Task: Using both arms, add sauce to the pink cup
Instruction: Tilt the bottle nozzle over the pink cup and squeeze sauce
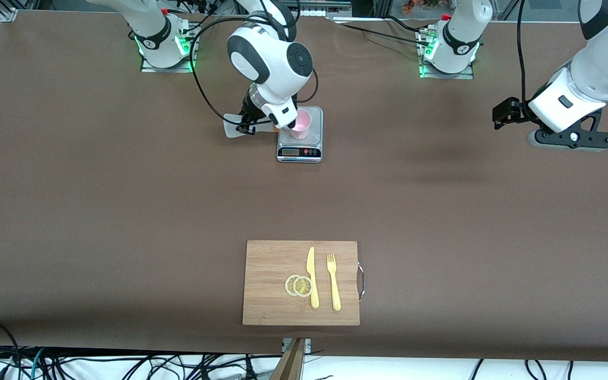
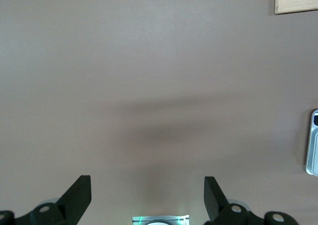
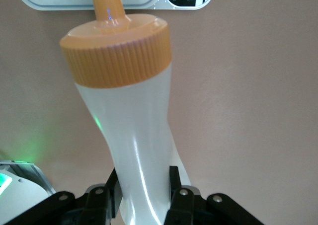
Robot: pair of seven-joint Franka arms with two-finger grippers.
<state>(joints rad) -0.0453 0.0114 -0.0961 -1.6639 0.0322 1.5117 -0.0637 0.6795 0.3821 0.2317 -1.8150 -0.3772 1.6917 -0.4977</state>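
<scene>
Right gripper (image 3: 141, 197) pinches the squeeze bottle (image 3: 134, 135) low on its whitish body, tipped on its side just beside the scale (image 1: 300, 153), the orange cap (image 3: 117, 51) and nozzle pointing over the scale's platform toward the pink cup (image 1: 301, 124) standing on it. Left gripper (image 2: 147, 197) waits in the air over bare table (image 1: 441, 211) toward the left arm's end, fingers (image 2: 79, 192) spread wide and holding nothing. Nearer the front camera lies a cutting board (image 1: 272, 306) with two lemon slices (image 1: 298, 285), a yellow knife (image 1: 312, 277) and a yellow fork (image 1: 333, 282).
</scene>
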